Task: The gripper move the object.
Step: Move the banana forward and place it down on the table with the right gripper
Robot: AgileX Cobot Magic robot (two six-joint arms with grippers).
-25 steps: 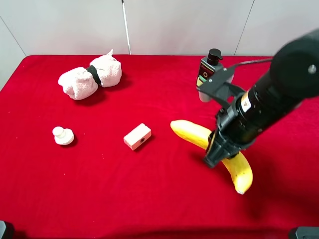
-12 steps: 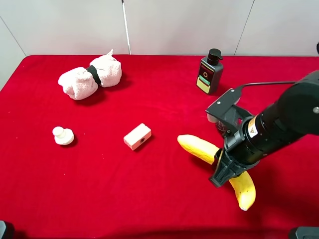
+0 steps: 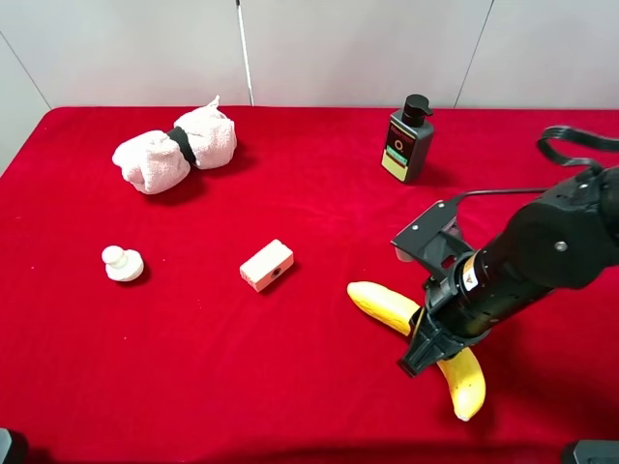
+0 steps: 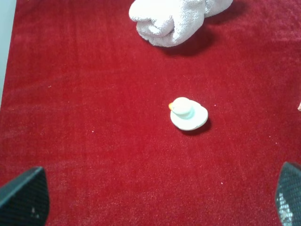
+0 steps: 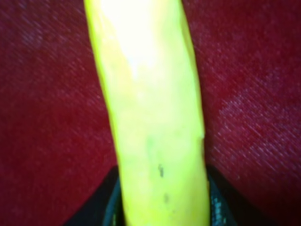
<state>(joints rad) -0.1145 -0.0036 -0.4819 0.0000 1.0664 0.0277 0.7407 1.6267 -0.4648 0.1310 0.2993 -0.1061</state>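
The banana [image 3: 385, 305], long, curved and yellow, lies low on the red cloth at the front right. My right gripper [image 3: 427, 344] is shut across its middle, with the black arm reaching in from the right. In the right wrist view the banana [image 5: 150, 117] fills the frame and dark fingers [image 5: 220, 203] press it on both sides. My left gripper [image 4: 150, 202] is open and empty, with only its two dark fingertips showing at the frame's corners. It hovers over the left part of the cloth.
A rolled white towel [image 3: 174, 150] lies at the back left. A small white duck toy [image 3: 123, 263] sits at the left, also in the left wrist view [image 4: 188, 114]. A cream block [image 3: 267, 265] lies mid-table. A dark pump bottle [image 3: 407, 142] stands at the back right.
My right gripper has carried the banana toward the front edge of the table and lowered it. The pump bottle, partly hidden earlier by the arm, is now in full view. The other things have not moved.
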